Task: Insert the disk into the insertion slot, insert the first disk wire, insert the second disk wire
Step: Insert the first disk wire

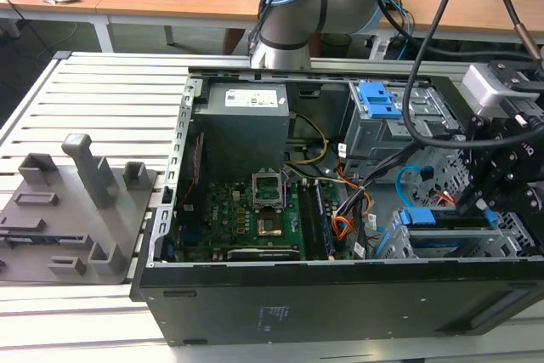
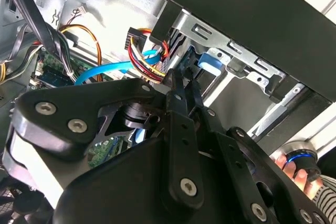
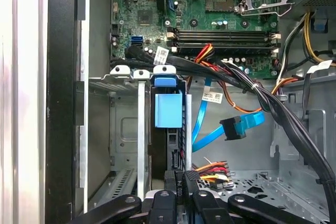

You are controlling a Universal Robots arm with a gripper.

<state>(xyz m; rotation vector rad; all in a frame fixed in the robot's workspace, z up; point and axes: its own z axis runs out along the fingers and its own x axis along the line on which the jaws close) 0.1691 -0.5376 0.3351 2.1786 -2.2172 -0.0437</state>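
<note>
**Claw clenched on the power plug at the seated disk**

In the first wrist view the gripper [image 3: 180,182] sits closest. Its fingers are drawn tight on the black power plug [image 3: 193,174], and the red, yellow and black wires [image 3: 212,171] trail away from that plug. The plug sits right at the rear edge of the disk [image 3: 168,109]. The disk stands on edge inside the insertion slot [image 3: 123,135], with its blue carrier facing the camera.

Just beyond, the blue data cable [image 3: 210,135] hangs loose. Its black connector [image 3: 232,128] is clear of the disk and plugged into nothing. Past the cable lies the green motherboard [image 3: 210,9].

In the second wrist view a person's hand [image 2: 294,174] rests outside the case wall.

In the exterior view the disk [image 1: 438,244] lies in the low bay at that view's right, near the front wall of the computer case [image 1: 340,295]. The gripper [image 1: 486,210] reaches down beside it. The taller cage [image 1: 399,125] stands behind them, and the arm's base [image 1: 289,31] is farther back.
</note>
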